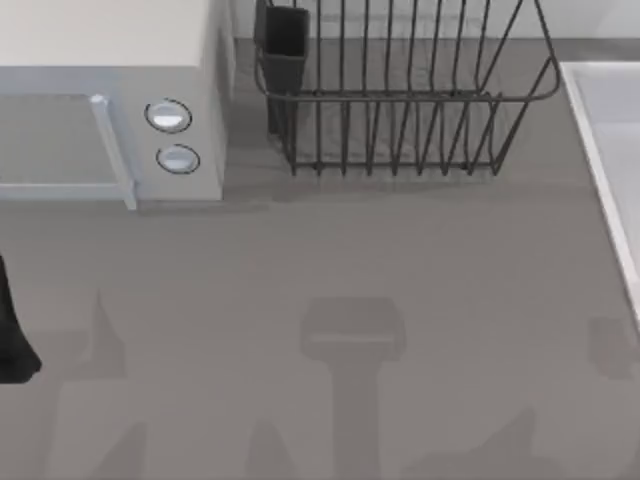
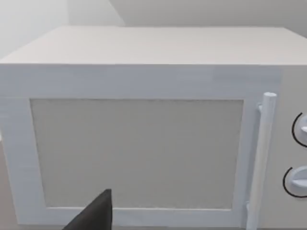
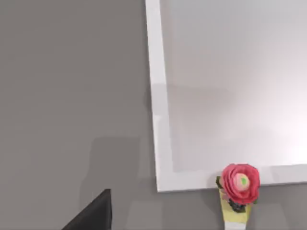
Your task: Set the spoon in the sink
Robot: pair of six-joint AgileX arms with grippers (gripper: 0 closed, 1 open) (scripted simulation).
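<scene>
Right wrist view looks down on the sink (image 3: 230,86), a pale rectangular basin with a lighter raised rim and a smooth inside. One corner of the rim lies near the middle of that view, with grey worktop (image 3: 72,96) beside it. Just outside that corner sits a red rose-shaped piece (image 3: 240,182) on a yellow base, touching or all but touching the rim; which of the two cannot be told. No spoon can be made out as such. A dark tip of the right tool (image 3: 93,213) enters at the edge of this view, over bare worktop and apart from the sink. How far it is open, and whether it has hold of anything, cannot be told.

In the top view the sink (image 1: 605,150) occupies the right edge of the worktop. To its left, at the back, stands a dark wire dish rack (image 1: 400,100) with a dark cup-like holder (image 1: 285,45) at its left end. Further left is a white microwave (image 1: 110,100) with two round knobs (image 1: 170,117) and a bar handle.

Part of the left arm (image 1: 15,340) shows dark at the top view's left edge, in front of the microwave. In the left wrist view a dark tip of the left tool (image 2: 93,215) points toward the microwave door (image 2: 139,153). Its opening cannot be told either.
</scene>
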